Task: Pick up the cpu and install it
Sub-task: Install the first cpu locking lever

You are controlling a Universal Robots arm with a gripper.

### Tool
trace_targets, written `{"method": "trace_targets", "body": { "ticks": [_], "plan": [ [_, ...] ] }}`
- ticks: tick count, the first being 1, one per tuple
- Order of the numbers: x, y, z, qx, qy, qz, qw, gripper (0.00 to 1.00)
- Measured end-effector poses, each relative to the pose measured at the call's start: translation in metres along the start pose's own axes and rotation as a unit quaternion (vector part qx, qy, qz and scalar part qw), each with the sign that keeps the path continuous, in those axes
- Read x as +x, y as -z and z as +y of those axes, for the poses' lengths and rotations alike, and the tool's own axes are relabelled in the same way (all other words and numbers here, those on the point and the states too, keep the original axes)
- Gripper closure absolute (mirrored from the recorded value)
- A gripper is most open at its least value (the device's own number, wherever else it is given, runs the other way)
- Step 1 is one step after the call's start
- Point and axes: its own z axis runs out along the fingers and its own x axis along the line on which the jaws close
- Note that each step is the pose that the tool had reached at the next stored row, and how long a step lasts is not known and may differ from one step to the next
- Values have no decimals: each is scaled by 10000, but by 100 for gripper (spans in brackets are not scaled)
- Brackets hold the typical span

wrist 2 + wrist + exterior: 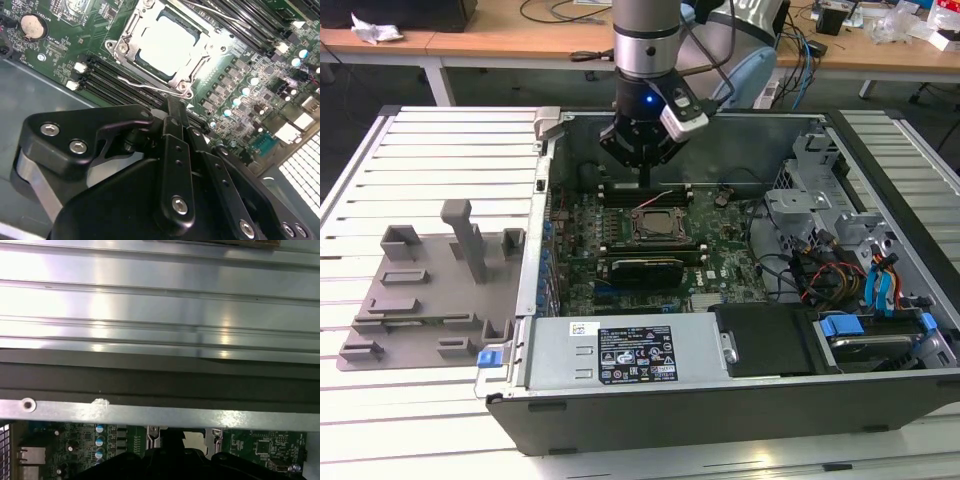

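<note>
Pincer: I have the gripper (pixel 647 178) hanging inside the open computer case (pixel 740 400), just above the board. In the second wrist view its fingers (pixel 175 130) lie pressed flat together with nothing between them — clenched, empty.

Chip position: the cpu (pixel 170 42) already sits in the socket (pixel 656 225), just ahead of and below my fingertips, apart from them. In the second wrist view the metal frame (pixel 192 75) surrounds it on all sides.

Chip look: flat, square, pale silver-white top, glaring bright under the light. It appears level inside the frame, no corner raised that I can see.

Lever: a thin wire lever (pixel 150 86) runs along the frame edge nearest my fingertips. I cannot tell whether it is latched.

Stage, my judgement: placing looks done; what remains is around the frame and lever.

How to do it well: I would keep the closed fingers off the chip's top, work only on the frame or lever, move slowly, press straight down — a sideways shove could shift the chip on its pins.

Surroundings: memory slots (pixel 115 75) lie between my fingertips and the socket; the grey tray (pixel 430 290) stands well apart, outside the case.
</note>
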Motion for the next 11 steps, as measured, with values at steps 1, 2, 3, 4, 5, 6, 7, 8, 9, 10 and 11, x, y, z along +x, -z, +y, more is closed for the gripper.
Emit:
{"method": "trace_targets", "body": {
  "ticks": [1,2,3,4,5,6,7,8,9,10,11],
  "plan": [
    [-4,-7,0,0,0,1,10000,89],
    [-10,-20,1,0,0,2,10000,89],
    [-11,-25,1,1,0,3,10000,89],
    [-11,-25,1,1,0,3,10000,89],
    [-11,-26,1,0,0,3,10000,89],
    [-11,-27,1,0,0,3,10000,89],
    [-11,-29,1,0,0,2,10000,89],
    [-11,-37,2,-2,0,1,10000,89],
    [-10,-55,3,0,0,2,10000,89],
    [-9,-92,5,0,0,2,10000,89],
    [-7,-118,7,0,0,3,10000,89]
  ]
}}
